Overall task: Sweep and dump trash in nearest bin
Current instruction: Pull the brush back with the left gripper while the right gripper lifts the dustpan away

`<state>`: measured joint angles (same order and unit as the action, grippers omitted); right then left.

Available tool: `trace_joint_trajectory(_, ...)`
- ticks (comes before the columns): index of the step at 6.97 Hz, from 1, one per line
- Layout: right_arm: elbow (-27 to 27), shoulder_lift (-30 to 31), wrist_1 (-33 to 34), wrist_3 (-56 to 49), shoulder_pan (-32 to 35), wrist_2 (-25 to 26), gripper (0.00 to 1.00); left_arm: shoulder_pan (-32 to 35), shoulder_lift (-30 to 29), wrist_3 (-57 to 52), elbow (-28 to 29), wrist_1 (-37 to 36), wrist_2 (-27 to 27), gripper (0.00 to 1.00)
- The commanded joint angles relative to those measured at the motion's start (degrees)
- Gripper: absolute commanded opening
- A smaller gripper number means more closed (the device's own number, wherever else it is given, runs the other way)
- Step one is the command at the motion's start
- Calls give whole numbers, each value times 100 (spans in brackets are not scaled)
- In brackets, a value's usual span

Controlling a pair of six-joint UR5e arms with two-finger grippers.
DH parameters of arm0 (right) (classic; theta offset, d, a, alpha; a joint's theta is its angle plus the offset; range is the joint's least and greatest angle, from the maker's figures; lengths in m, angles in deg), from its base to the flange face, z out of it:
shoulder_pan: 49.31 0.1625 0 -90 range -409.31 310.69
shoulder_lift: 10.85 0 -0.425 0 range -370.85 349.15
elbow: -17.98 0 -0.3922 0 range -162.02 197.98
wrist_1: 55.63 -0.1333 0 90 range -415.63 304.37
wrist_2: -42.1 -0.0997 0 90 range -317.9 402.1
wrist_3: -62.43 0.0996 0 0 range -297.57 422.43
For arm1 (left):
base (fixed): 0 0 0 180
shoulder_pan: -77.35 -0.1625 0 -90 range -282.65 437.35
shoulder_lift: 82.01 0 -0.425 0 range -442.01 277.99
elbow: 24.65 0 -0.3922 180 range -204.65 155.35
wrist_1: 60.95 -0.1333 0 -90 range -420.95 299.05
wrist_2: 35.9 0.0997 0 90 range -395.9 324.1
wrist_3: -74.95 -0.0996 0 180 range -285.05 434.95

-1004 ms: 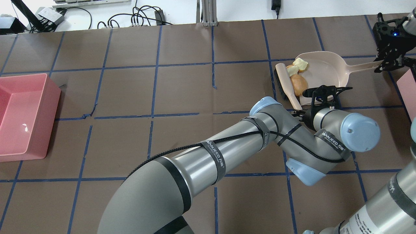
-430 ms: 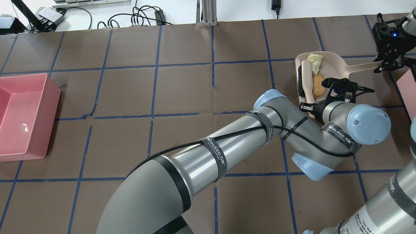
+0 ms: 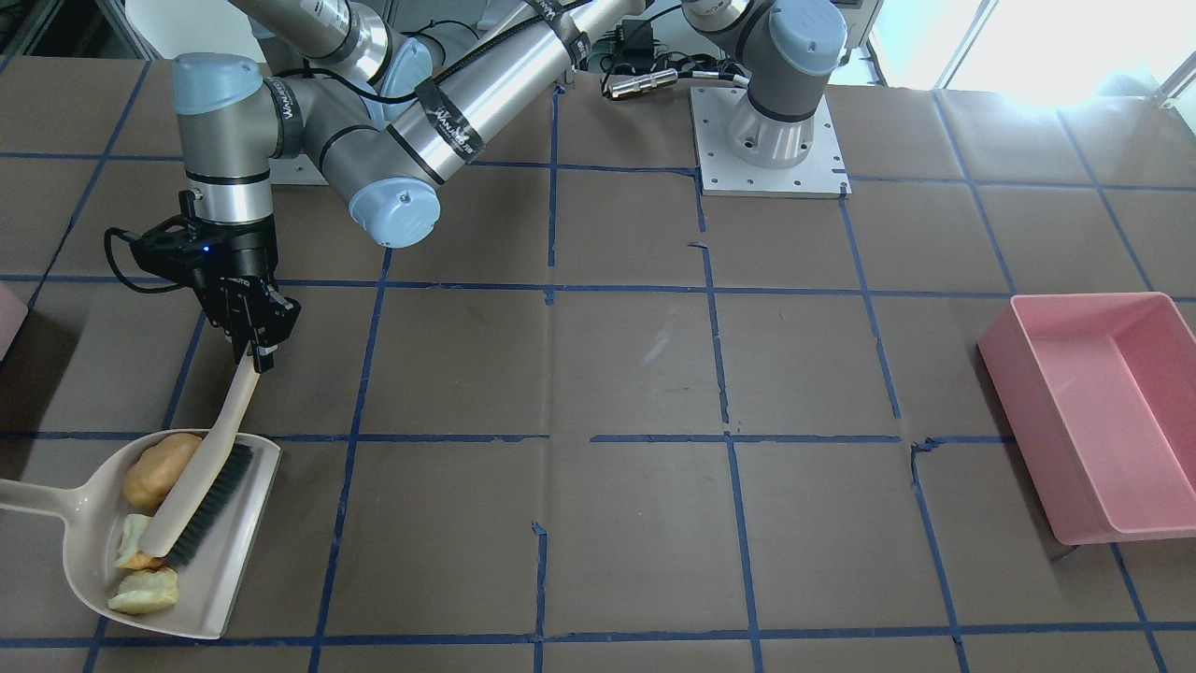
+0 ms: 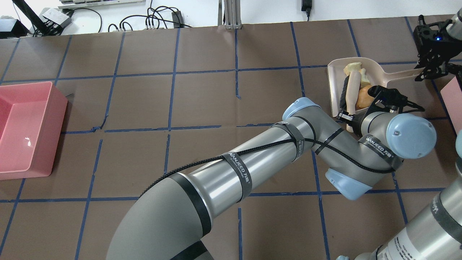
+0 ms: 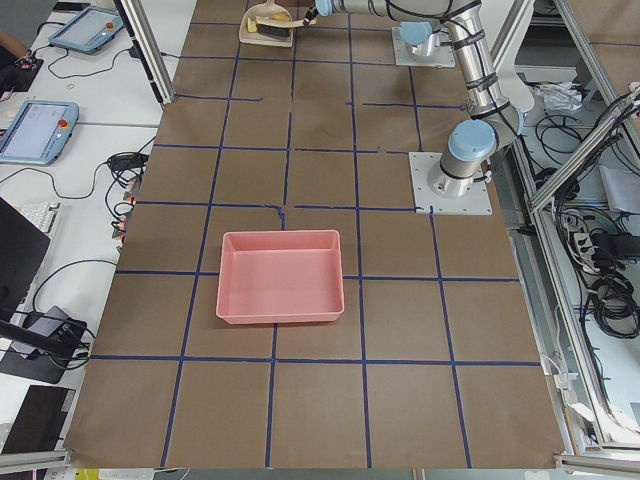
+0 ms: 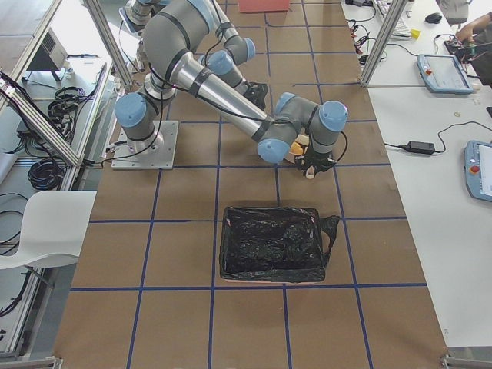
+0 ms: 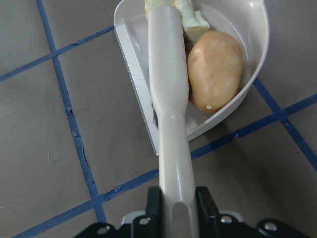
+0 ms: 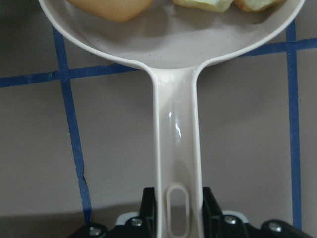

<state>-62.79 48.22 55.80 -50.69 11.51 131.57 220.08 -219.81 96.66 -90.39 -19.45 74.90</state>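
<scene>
A brown table point(image 4: 202, 101) marked with a grid of blue tape carries everything. The left arm point(image 4: 223, 180) reaches across it to the robot's right side. A deep pink tub point(image 4: 59, 112) stands well apart, at the robot's left end of the table. Only a corner of the pale pink bin point(image 4: 455, 95) shows, at the edge of the overhead view, near the dustpan handle.

The beige dustpan point(image 3: 234, 561) lies flat on the table. The right gripper point(image 8: 177, 208) is clamped on the end of its long handle, one finger on each side. The left gripper point(image 7: 176, 208) is closed tight on the handle of a beige brush point(image 3: 201, 477). The head of the brush, with dark bristles, lies inside the pan, just behind its straight front edge.

All the trash is in the dustpan. The tan-brown potato-shaped lump point(image 7: 215, 69) rests against the brush, on the side towards the pan handle. The two yellow-green chunks point(image 3: 145, 591) are by the tip of the brush, one touching it and the other just beside.
</scene>
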Motion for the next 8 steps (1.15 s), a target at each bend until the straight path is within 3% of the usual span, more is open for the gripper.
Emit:
trace_joint_trajectory(1,0,0,1,0,0,0,0,-8,235,551,-53,34,-15,0)
trace_joint_trajectory(4,-9,-88,53,-44,-9,-43,0,-218,630,842,-402,498,47,0)
trace_joint_trajectory(5,0,-88,54,-53,-17,-44,0,-454,1084,957,-961,622,64,0)
trace_joint_trajectory(7,26,-97,54,-53,-52,-131,0,-895,2592,1385,-2917,553,-32,0)
trace_joint_trajectory(8,35,-97,63,-53,-61,-175,0,-992,3235,1554,-3927,161,-24,0)
